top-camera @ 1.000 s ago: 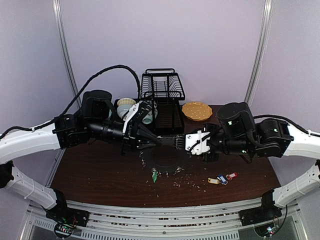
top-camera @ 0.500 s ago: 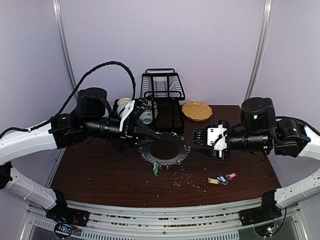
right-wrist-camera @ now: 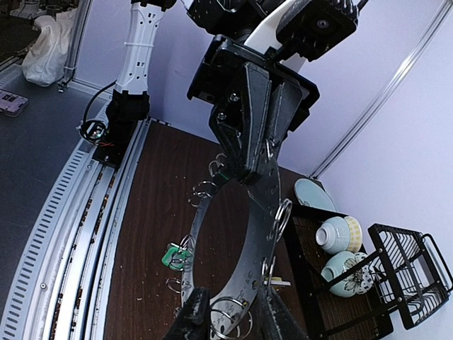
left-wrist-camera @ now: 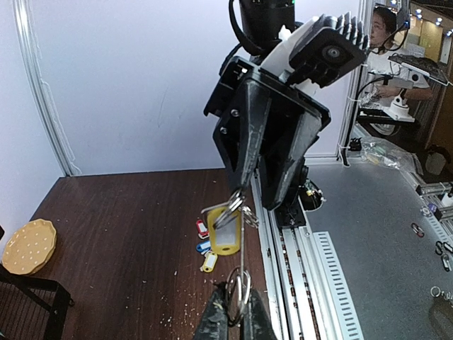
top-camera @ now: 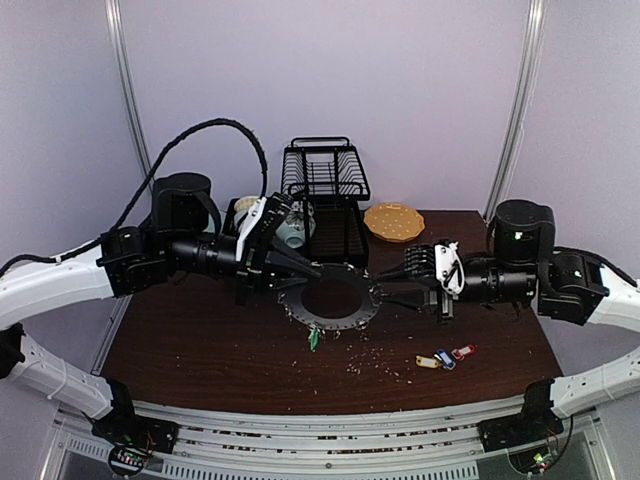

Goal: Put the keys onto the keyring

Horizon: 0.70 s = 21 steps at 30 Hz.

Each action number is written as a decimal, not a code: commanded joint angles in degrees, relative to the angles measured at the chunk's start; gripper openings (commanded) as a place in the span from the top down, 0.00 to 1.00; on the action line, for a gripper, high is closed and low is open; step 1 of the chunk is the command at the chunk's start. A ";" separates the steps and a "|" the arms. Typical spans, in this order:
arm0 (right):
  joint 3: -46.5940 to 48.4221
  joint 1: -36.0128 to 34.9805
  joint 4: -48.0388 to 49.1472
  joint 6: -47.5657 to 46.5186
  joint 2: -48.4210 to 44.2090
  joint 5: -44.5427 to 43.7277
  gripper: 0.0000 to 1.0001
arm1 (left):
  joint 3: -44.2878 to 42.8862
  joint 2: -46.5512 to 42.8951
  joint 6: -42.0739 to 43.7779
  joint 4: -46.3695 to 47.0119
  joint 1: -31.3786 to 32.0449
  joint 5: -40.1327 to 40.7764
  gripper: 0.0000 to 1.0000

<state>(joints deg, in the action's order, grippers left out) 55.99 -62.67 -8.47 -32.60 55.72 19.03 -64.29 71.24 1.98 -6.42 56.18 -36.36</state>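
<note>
The keyring (top-camera: 335, 322) is held up off the desk (top-camera: 200, 350) over its middle, standing steeply on edge between the two hands, with small split rings showing around its outer edge. The left hand (top-camera: 312, 270) is clamped tight on the ring's rim at about 10 o'clock. The right hand (top-camera: 385, 292) meets the rim at about 3 o'clock. In its own wrist view its fingers (right-wrist-camera: 195, 312) stand partway apart on either side of the rim and one split ring, and I cannot tell whether they pinch anything.

A yellow-tagged key (left-wrist-camera: 224, 239) hangs at the right hand's end of the ring. A green-tagged key (top-camera: 313, 342) sits at the ring's 6 o'clock edge, beside a split ring.

Three more keys (top-camera: 443, 358), tagged yellow, blue and red, lie together on the desk at about 4 o'clock from the ring, well apart from it. Crumbs (top-camera: 370, 355) are scattered below the ring. An orange plate (top-camera: 393, 221) sits at 1 o'clock, a black dish rack (top-camera: 325, 175) at 12 o'clock, and bowls (right-wrist-camera: 340, 234) near 11 o'clock.
</note>
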 commanded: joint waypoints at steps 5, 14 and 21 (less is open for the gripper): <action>2.16 0.11 0.55 1.29 -0.21 2.00 0.79 | -1.54 -0.58 -0.42 4.30 -0.28 -1.21 1.00; 2.61 3.84 0.35 2.73 -1.77 3.76 0.82 | -1.26 -0.58 -0.31 4.21 -0.24 -1.54 1.00; 3.60 4.86 -0.72 3.16 0.16 7.06 0.82 | -1.43 -0.57 -0.48 4.04 -0.28 -1.71 1.00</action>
<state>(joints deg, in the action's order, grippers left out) 57.98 -58.08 -8.84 -30.20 55.27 23.09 -64.29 71.24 1.85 -6.07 56.10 -36.97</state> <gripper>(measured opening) 0.170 0.043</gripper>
